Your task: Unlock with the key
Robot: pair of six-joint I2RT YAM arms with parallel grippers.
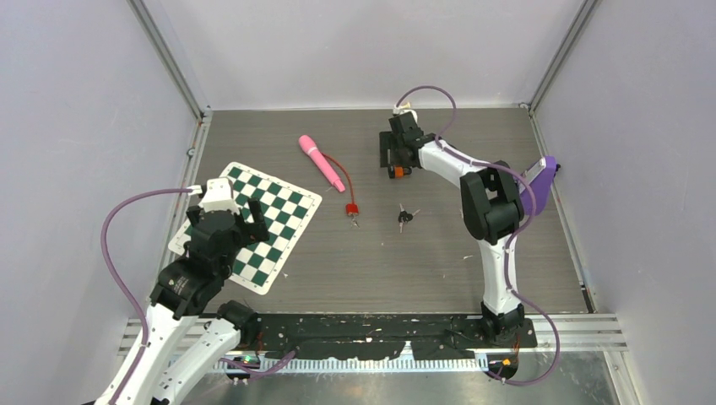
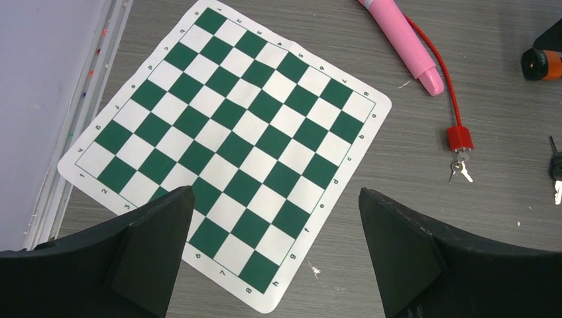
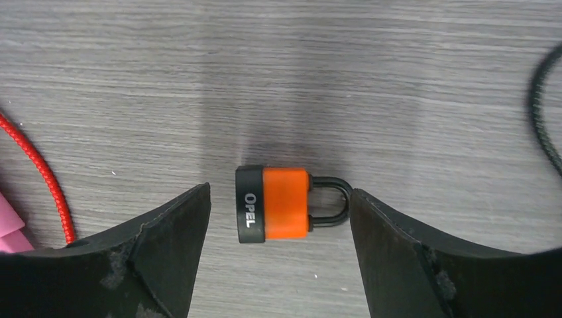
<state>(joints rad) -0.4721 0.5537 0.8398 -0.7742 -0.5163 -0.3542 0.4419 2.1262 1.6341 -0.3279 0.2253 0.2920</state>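
Note:
An orange padlock with a black base marked OPEL and a black shackle lies flat on the grey table. It also shows in the top view and the left wrist view. My right gripper is open and straddles it, one finger on each side, not touching. A bunch of black-headed keys lies nearer, also at the right edge of the left wrist view. My left gripper is open and empty above the chessboard mat, far from the keys.
A small red lock with silver keys hangs on a red cord from a pink handle. The chessboard mat lies at the left. A purple object stands at the right edge. A black cable runs at the right.

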